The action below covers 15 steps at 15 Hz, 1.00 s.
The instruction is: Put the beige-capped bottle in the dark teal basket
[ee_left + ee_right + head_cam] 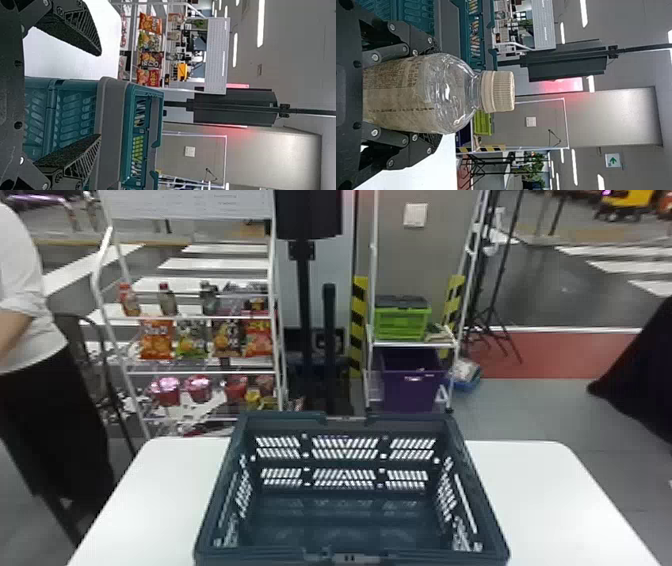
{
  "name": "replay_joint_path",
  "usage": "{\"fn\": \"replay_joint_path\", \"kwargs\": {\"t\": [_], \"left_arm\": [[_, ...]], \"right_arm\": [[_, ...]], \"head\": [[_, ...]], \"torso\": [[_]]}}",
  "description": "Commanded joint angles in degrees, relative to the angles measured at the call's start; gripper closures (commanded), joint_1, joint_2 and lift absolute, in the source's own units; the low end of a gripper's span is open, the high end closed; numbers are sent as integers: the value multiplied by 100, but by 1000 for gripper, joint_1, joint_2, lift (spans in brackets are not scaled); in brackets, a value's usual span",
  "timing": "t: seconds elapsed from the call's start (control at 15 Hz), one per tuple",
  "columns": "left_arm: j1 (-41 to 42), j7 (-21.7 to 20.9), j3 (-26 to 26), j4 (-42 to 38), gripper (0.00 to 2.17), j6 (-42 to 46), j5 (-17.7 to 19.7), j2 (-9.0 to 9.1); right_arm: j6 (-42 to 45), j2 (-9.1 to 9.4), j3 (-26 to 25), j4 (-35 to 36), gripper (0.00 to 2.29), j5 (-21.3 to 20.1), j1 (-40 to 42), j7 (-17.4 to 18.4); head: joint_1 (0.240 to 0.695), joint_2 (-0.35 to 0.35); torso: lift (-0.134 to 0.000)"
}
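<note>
White table (540, 495) | dark teal basket (218, 495) on top | (open side up)

Clear bottle (449, 93), its beige ribbed cap (498, 91) on and its sides wrapped in a tan printed label, stands upright between the fingers of the right end effector (437, 95). To that end effector's left, the open-topped dark teal basket (345, 426), its walls slotted, sits upright on the table (540, 490).

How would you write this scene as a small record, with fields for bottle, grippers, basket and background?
Bottle: upright, beige cap on top
Right gripper: closed around the bottle
Left gripper: open, holding nothing
Basket: dark teal, on white table
Bottle placed in basket: not yet
Background: snack bags, beyond table, left side
</note>
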State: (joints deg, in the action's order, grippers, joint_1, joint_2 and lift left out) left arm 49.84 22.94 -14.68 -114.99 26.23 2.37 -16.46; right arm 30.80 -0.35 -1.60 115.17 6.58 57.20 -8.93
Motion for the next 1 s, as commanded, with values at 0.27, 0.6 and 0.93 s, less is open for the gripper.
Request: {"fn": "replay_joint_path", "kwargs": {"t": [0.27, 0.6, 0.93], "left_arm": [[-1, 0, 0, 3, 161, 0, 9, -7], [17, 0, 0, 3, 161, 0, 0, -7], [25, -9, -26, 38, 161, 0, -9, -7]], "right_arm": [[0, 18, 10, -12, 2287, -8, -7, -4], [18, 26, 19, 58, 2287, -8, 10, -4], [-457, 26, 19, 867, 2287, -8, 2, 5]], "head": [[499, 0], [499, 0], [499, 0]], "torso": [[0], [0], [0]]}}
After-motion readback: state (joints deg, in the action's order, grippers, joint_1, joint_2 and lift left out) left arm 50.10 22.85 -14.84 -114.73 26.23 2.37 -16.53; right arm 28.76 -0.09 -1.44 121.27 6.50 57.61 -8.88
